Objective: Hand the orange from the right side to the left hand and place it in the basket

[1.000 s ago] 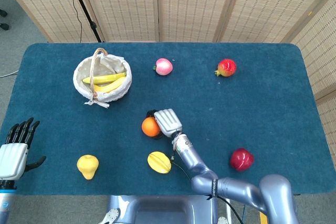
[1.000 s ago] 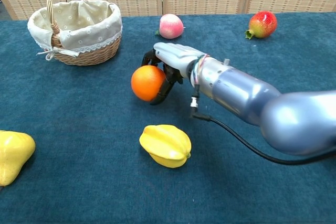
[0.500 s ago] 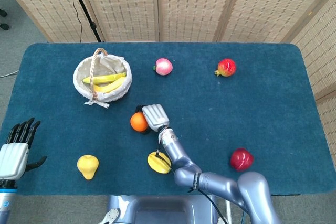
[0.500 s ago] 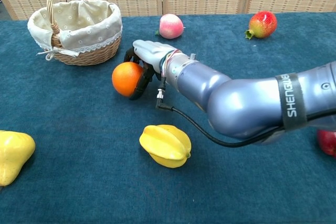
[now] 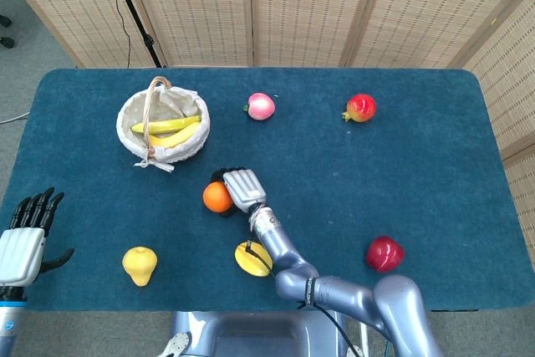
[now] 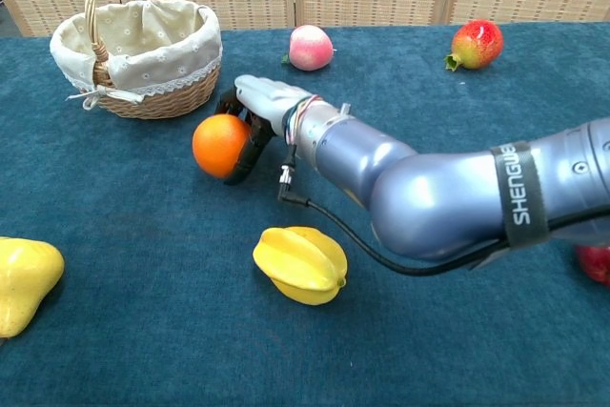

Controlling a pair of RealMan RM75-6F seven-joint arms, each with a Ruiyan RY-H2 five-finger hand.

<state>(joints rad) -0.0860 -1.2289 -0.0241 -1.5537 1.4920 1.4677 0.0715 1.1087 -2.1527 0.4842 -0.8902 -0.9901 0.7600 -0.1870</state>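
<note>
Transport continued: right hand (image 6: pixel 255 107), gripping orange (image 6: pixel 219 145), shifted closer to basket (image 6: pixel 143 54); left hand (image 5: pixel 25 236) stayed open, handover pending.

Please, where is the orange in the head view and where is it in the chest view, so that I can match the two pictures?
Head view: the orange is left of centre, below and right of the basket, held by the right hand.
Chest view: the orange is upper left of centre, below and right of the basket, in the same hand.
Shared landmark: the basket.
</note>
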